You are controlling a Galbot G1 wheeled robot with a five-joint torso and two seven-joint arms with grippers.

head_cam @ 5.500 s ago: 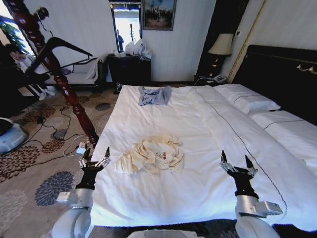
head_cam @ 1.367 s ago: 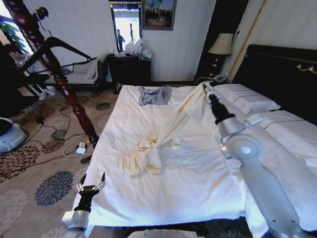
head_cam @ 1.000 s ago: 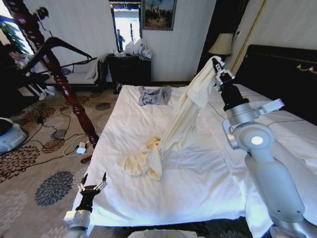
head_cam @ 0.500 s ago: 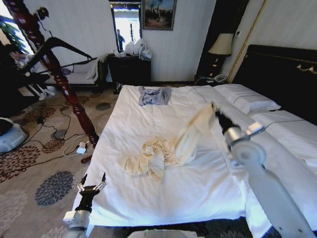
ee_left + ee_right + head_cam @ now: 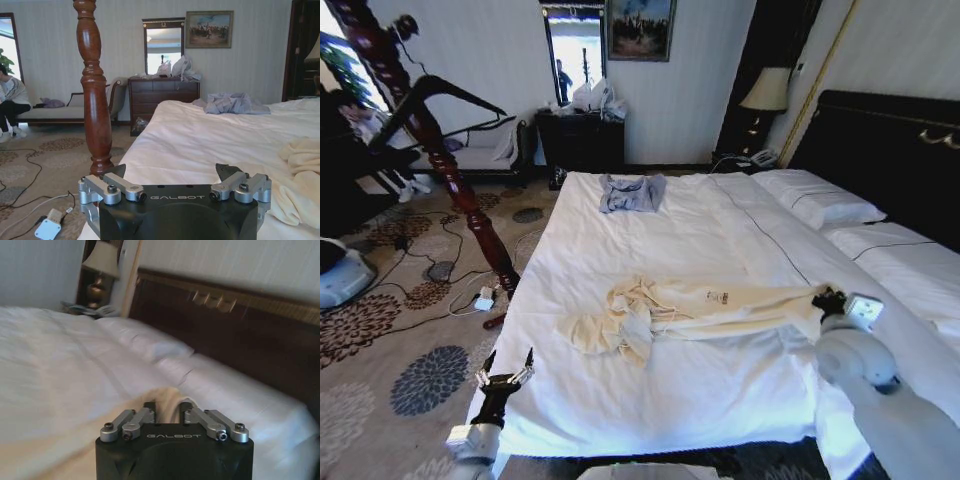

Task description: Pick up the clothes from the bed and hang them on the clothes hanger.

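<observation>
White-sheeted bed (image 5: 700, 210) | cream clothes (image 5: 700, 305) stretched across | patterned carpet (image 5: 390, 340)

Pale striped walls (image 5: 500, 50) with a framed painting (image 5: 640, 27) and mirror (image 5: 574, 55) above a dark dresser (image 5: 582, 140). Floral carpet (image 5: 390, 330); unlit lamp (image 5: 766, 92) in the corner.

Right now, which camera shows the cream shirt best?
The head view: the whole shirt lies stretched across the bed, bunched toward the robot's left, one end at the right pincer. The left wrist view catches just its bunched folds; the right wrist view shows a bit of fabric pinched between the fingers.
</observation>
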